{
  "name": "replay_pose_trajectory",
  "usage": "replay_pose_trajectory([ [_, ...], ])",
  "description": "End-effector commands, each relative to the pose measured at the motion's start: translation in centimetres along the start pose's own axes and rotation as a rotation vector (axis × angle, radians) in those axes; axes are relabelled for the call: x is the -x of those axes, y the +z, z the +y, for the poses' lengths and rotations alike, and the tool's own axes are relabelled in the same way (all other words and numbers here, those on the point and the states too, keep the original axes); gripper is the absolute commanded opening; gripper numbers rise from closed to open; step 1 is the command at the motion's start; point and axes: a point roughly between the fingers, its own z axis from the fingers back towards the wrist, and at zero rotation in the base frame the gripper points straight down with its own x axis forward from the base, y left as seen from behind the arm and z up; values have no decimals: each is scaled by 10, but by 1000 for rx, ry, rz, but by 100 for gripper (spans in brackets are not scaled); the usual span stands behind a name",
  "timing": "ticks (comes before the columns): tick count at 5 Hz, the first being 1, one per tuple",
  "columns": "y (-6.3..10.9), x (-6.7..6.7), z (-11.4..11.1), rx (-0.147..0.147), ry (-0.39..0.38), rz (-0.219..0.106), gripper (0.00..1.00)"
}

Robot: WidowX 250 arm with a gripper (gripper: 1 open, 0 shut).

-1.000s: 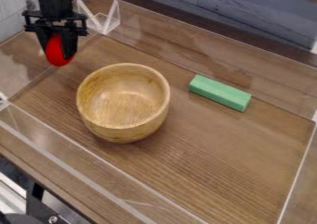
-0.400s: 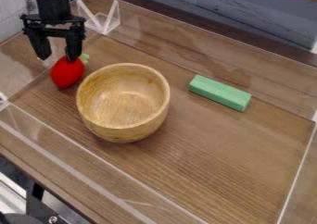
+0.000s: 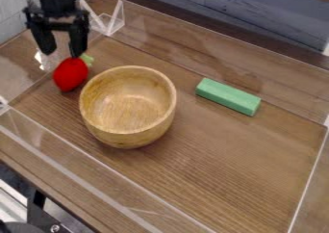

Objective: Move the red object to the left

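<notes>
The red object, a small strawberry with a green leafy top, lies on the wooden table at the left, just beside the wooden bowl's left rim. My gripper hangs right above it, pointing down, its black fingers spread open with nothing between them. A small gap separates the fingertips from the strawberry.
A wooden bowl stands in the middle of the table. A green rectangular block lies to its right. Clear plastic walls fence the table's edges, with the left wall close behind the gripper.
The gripper opened and let go of the strawberry, which now rests on the table. The gripper has since lifted slightly above it.
</notes>
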Motion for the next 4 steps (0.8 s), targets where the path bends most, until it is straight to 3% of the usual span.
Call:
replay_pose_trajectory([
  [1,45,-1,-3,-11,-67,-120,100],
  [4,61,11,-35,21,-174,-141,100],
])
